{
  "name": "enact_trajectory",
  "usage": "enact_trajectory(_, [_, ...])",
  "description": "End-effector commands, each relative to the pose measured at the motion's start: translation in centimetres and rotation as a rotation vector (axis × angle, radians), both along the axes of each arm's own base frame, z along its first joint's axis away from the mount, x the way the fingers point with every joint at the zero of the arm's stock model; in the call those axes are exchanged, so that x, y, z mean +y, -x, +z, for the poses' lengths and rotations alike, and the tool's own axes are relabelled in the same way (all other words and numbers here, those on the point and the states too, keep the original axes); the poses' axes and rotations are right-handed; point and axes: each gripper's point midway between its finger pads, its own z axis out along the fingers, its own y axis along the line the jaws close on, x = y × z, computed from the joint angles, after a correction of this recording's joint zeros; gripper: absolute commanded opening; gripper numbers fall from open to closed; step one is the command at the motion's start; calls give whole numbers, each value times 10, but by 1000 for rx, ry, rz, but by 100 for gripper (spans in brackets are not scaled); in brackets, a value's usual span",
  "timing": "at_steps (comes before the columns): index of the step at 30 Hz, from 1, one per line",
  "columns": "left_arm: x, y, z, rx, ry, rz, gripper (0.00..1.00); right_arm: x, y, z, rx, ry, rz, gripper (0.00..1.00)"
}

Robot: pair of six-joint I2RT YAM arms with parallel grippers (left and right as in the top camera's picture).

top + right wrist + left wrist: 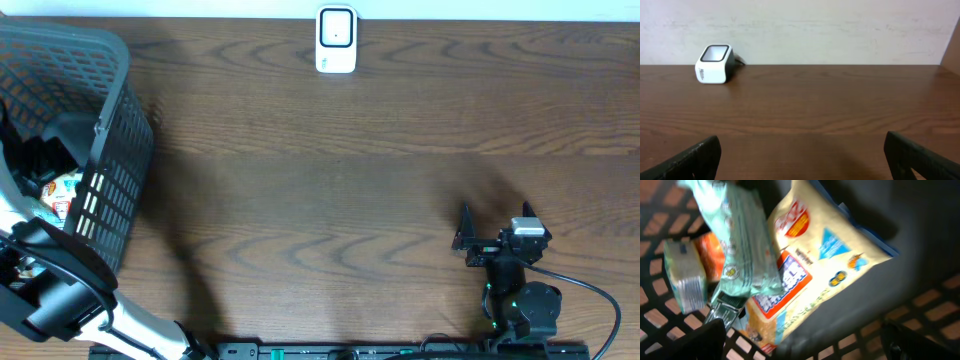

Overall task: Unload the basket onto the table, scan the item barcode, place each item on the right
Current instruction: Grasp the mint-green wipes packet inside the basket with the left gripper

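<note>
Packaged items lie inside the grey mesh basket [112, 190] at the table's left edge. In the left wrist view a yellow snack bag [830, 255] lies flat, with a pale green packet [745, 245] across its left side. A small wrapped block [685, 275] and an orange pack [712, 255] sit beside them. My left gripper [805, 341] hangs open above the bag's lower end, holding nothing. The white barcode scanner [336, 40] stands at the table's far edge. My right gripper [496, 224] rests open and empty at the front right, facing the scanner [715, 64].
The basket's dark wall [920, 240] rises close around the left gripper. My left arm [60, 290] leans over the basket's near corner. A pale wall runs behind the table's far edge [840, 64]. Bare wood lies between basket, scanner and right gripper.
</note>
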Motion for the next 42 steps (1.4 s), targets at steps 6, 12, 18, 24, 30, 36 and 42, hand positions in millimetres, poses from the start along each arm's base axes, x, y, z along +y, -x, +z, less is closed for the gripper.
enact_trajectory(6, [24,42,-20,56,18,166,98,-2,0,-1,1,-10,-7,99])
enact_trajectory(12, [30,49,-24,41,31,212,97,-2,0,-1,1,-10,-7,99])
enact_trajectory(18, [28,31,-24,-47,67,204,97,-2,0,-1,1,-10,-7,99])
enact_trajectory(24, [32,-4,-20,-216,93,178,98,-2,0,-1,1,-10,-7,99])
enact_trajectory(30, [44,-10,-18,-241,43,165,98,-2,0,-1,1,-10,-7,99])
enact_trajectory(36, [57,20,-30,-107,-57,283,98,-2,0,-1,1,-10,-7,99])
enact_trajectory(42, [59,30,-53,-74,-89,363,98,-2,0,-1,1,-10,-7,99])
